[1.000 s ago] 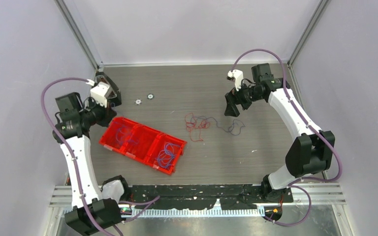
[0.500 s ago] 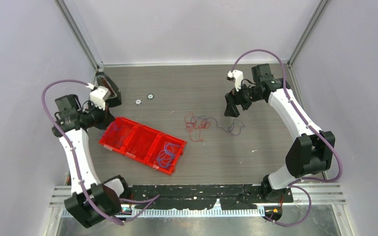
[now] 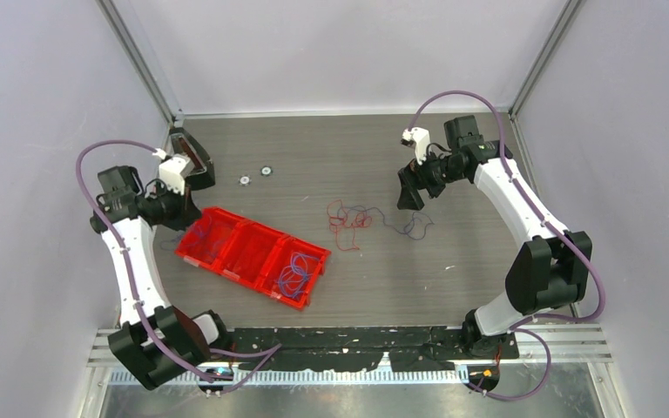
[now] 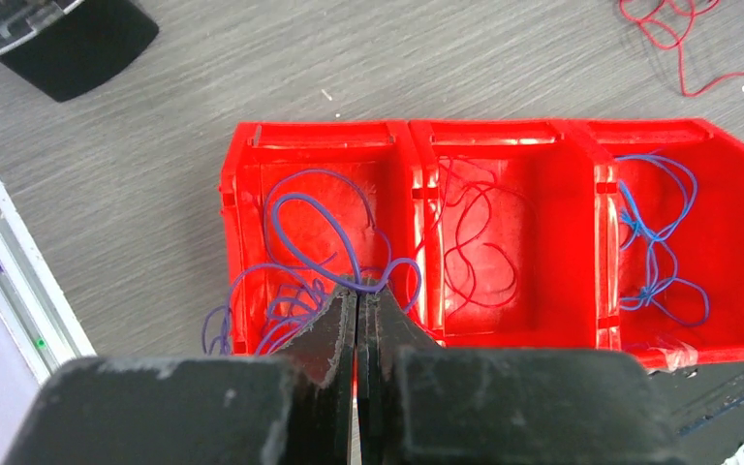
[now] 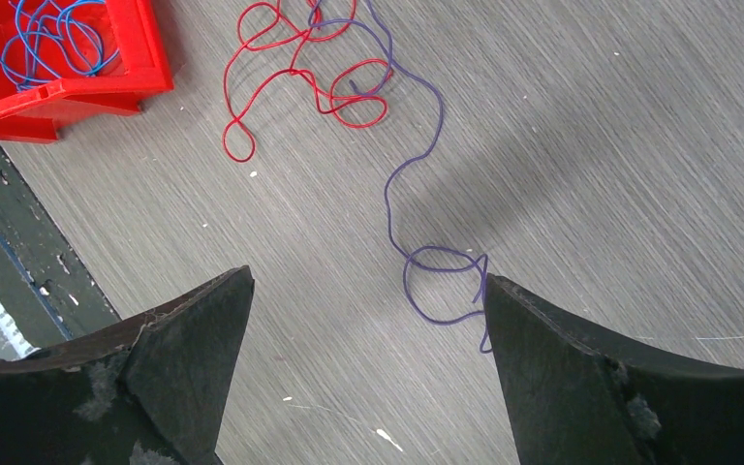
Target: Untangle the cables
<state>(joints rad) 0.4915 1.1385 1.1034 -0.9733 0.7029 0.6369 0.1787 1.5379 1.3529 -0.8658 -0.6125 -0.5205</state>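
Wide open, the right gripper [image 5: 368,281] hangs over the purple cable [image 5: 387,203] trailing from the tangle [image 3: 348,216] on the table [image 5: 591,145], likely lined up to pluck it, while the left gripper [image 4: 358,295], pressed shut, hovers over the purple-filled bin of the red tray [image 4: 410,165].

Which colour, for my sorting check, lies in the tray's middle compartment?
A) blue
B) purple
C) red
C: the left wrist view shows thin red strands curling in the middle compartment of the tray, with purple strands and blue strands in the compartments on either side.
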